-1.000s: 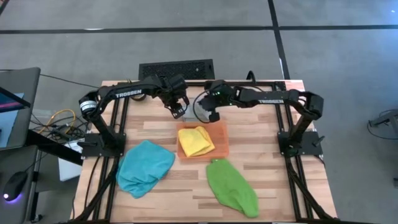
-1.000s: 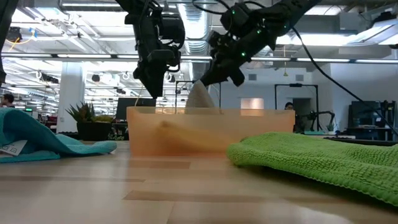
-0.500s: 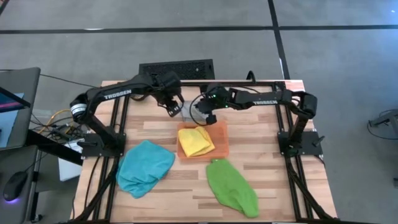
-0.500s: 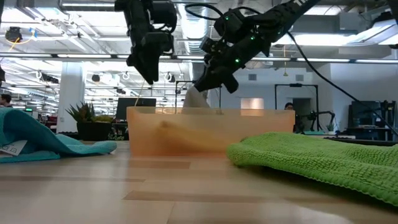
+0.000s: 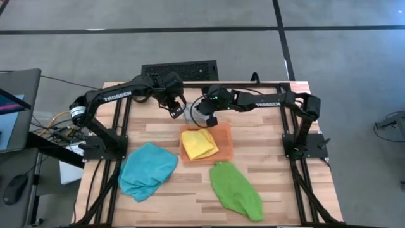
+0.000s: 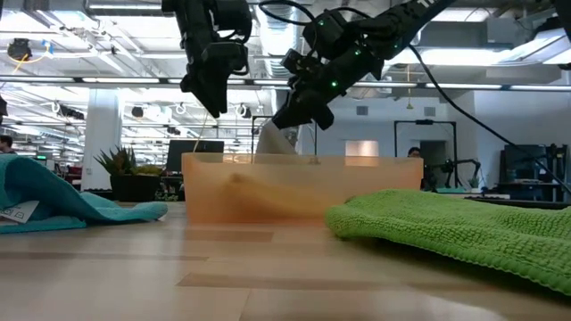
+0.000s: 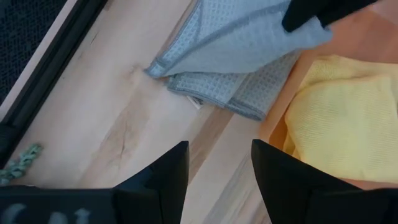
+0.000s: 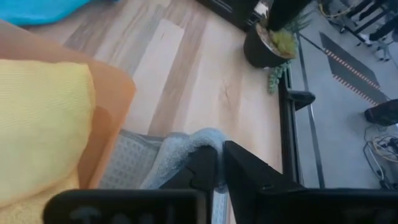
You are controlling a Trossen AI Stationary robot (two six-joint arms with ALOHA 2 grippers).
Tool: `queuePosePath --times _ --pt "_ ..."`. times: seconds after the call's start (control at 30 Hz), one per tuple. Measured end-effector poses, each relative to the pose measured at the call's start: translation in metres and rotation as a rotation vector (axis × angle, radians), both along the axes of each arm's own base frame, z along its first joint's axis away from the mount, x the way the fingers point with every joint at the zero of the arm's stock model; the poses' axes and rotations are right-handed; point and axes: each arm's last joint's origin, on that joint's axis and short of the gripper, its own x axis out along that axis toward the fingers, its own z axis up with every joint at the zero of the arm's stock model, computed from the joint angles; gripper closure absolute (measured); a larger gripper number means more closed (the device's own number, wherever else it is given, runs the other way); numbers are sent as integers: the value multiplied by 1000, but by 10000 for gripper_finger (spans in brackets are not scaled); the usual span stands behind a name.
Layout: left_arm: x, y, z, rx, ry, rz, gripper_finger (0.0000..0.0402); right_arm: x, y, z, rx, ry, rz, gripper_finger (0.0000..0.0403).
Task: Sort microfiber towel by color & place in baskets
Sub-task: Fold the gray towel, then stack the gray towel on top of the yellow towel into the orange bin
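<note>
Overhead, the right gripper (image 5: 204,118) had drifted to the left over the last second, holding a grey towel (image 5: 192,114) that lay just behind the orange tray's back edge. The left gripper (image 5: 176,112) had pulled back a little and hung beside it, jaws wide and empty. A yellow towel (image 5: 199,143) lay inside the tray; a blue towel (image 5: 147,168) and a green towel (image 5: 235,189) rested on the table, in front of the tray to its left and right.

At table height, the right gripper (image 6: 287,117) held a peak of grey towel (image 6: 269,140) lifted above the tray wall (image 6: 303,187), farther left than a moment before.

From the left wrist, the grey towel (image 7: 239,59) sat partly on bare wood, touching the tray's rim (image 7: 280,112), with yellow cloth (image 7: 348,118) inside.

From the right wrist, the narrow fingers (image 8: 205,174) pinched a fold of grey towel (image 8: 180,155), though the grip seemed to be starting to loosen. A small potted plant (image 8: 270,40) stood beyond.

Judging by this, the grey towel was being kept apart from the yellow one.
</note>
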Motion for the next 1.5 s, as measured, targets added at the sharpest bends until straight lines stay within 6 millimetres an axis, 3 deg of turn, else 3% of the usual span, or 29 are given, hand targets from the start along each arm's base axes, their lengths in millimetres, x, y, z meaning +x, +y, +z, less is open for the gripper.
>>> queuePosePath --times 0.43,0.6,0.7,0.8,0.87,1.0,1.23,1.5 --pt "0 0 0 3 2 -9 235 5 10 3 -56 -30 50 203" --pt "0 0 0 3 2 -10 235 2 7 17 -10 -62 -67 175" --pt "0 0 0 6 4 -17 235 -7 -5 37 126 -88 -211 174" --pt "0 0 0 5 4 -18 235 -27 -24 55 394 -79 -337 178" --pt "0 0 0 5 3 -18 235 -41 -39 56 606 -50 -424 181" --pt "0 0 0 4 3 -18 235 -62 -67 41 943 33 -614 184" --pt "0 0 0 7 4 -29 235 -74 -109 1 1262 95 -846 185" --pt "0 0 0 6 3 -30 235 -70 -123 -45 1377 202 -959 188"
